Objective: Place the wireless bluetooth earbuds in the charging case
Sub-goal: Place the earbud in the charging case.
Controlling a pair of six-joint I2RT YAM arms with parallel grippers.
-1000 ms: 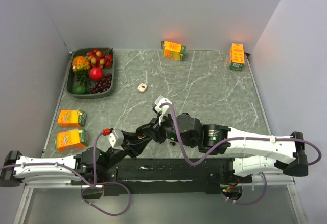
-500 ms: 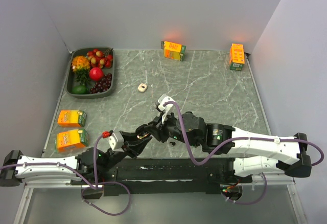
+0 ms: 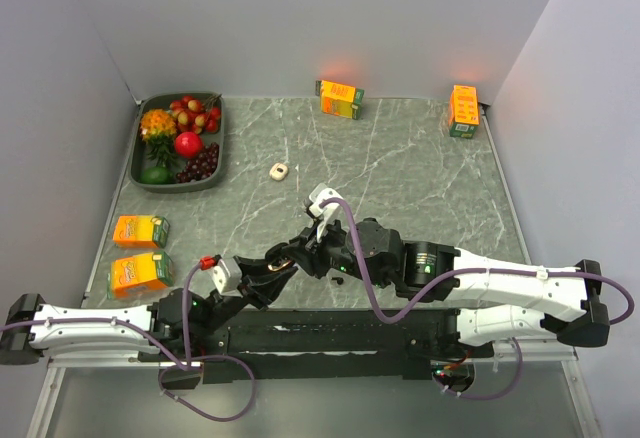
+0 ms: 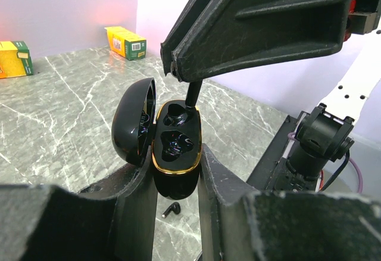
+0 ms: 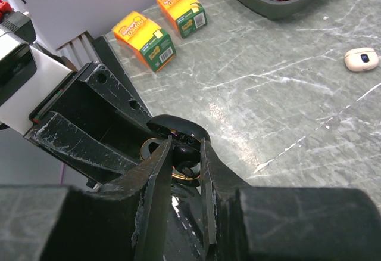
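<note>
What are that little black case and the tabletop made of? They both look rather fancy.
The charging case looks like glossy black plastic: it mirrors the light, and a shiny gold-coloured band, perhaps metal or plating, edges its opening. The table looks like grey-green marble with white veins, though it may be a printed laminate; its sheen is soft.

Fruit tray (image 3: pixel 170 187), juice cartons (image 3: pixel 340 98), marble table (image 3: pixel 400 168)

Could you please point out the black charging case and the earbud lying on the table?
Black gold-rimmed charging case (image 4: pixel 176 146), left wrist view, inner tray.
Small black plastic earbud (image 4: pixel 171 210), left wrist view, body.
</note>
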